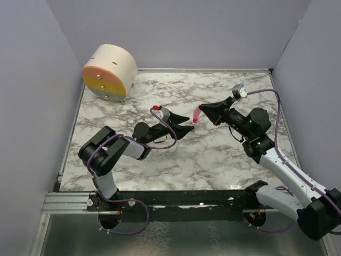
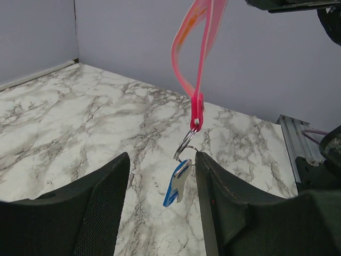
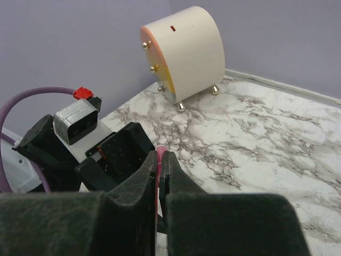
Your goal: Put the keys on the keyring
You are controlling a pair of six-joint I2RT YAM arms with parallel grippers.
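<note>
My right gripper (image 1: 204, 113) is shut on the keyring's pink strap (image 1: 197, 114) and holds it up above the marble table (image 1: 213, 160). In the right wrist view its fingertips (image 3: 151, 162) pinch the pink strip (image 3: 159, 176). In the left wrist view the pink strap (image 2: 198, 104) hangs down from above. The thin metal ring (image 2: 185, 145) hangs from the strap's lower end, with the blue key (image 2: 176, 185) dangling under it. My left gripper (image 2: 161, 160) is open, with the ring and key between its jaws. The ring is at the tip of the right finger (image 2: 213, 181).
A round cream drum (image 1: 109, 72) with an orange and yellow face lies on its side at the table's back left corner; it also shows in the right wrist view (image 3: 184, 53). Purple walls enclose the table. The left gripper's body (image 3: 114, 154) sits just beyond the right fingertips.
</note>
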